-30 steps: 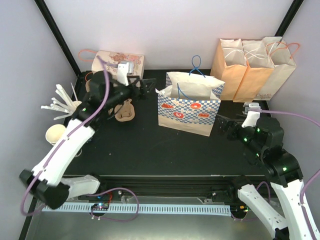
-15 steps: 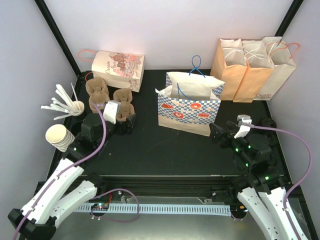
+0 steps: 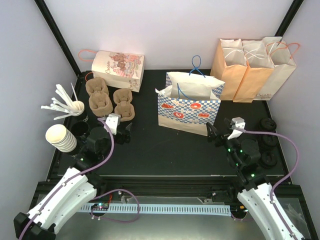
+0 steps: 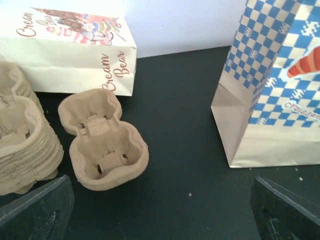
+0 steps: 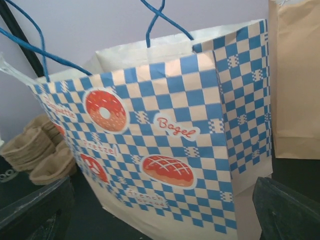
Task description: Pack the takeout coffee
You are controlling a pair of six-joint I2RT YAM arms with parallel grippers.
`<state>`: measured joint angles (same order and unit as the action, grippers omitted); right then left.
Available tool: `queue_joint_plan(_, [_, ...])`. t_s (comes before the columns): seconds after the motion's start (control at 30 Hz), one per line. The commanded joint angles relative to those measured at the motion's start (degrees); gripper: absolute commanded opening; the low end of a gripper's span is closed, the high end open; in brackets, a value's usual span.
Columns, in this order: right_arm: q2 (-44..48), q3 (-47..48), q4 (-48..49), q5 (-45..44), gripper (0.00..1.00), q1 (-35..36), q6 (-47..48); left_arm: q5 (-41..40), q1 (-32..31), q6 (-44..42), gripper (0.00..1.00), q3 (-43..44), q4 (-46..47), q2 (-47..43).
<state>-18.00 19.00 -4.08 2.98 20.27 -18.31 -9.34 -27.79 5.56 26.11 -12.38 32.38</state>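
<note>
I cannot make out the takeout coffee for certain. Small round black lid-like shapes (image 3: 269, 141) sit at the right table edge, too small to tell what is under them. My left gripper (image 3: 119, 131) (image 4: 160, 217) is open and empty, low over the mat, just near of the brown pulp carriers (image 3: 124, 102) (image 4: 102, 145). My right gripper (image 3: 215, 134) (image 5: 160, 217) is open and empty too. It faces the front right corner of the blue checked paper bag (image 3: 190, 105) (image 5: 165, 130), which stands upright with its mouth open.
A stack of plain white cups (image 3: 60, 137) and a cup of stirrers (image 3: 75, 106) stand at the left. A stack of carriers (image 3: 98, 95) and a printed bag (image 3: 117, 64) are at the back left. Tan paper bags (image 3: 255, 65) stand at the back right.
Both arms have drawn back toward the near edge. The left gripper left the carriers at the back left. The right gripper swung left and lower, in front of the checked bag.
</note>
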Motion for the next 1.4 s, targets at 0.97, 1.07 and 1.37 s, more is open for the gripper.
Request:
queue_joint_plan(0.97, [-53.18, -6.62, 60.86, -4.95, 1.0, -16.47, 21.5, 0.82, 23.48, -10.01, 0.99, -9.32, 61.61, 38.64])
queue_joint_plan(1.07, [-56.97, -7.0, 65.42, -2.75, 1.0, -18.33, 20.5, 3.84, 26.48, -7.51, 0.99, -9.35, 64.57, 42.75])
queue_joint_plan(1.37, [-62.38, -4.19, 65.98, -3.93, 1.0, -18.61, 19.84, 9.3, 27.5, -7.96, 0.99, -8.58, 65.86, 46.61])
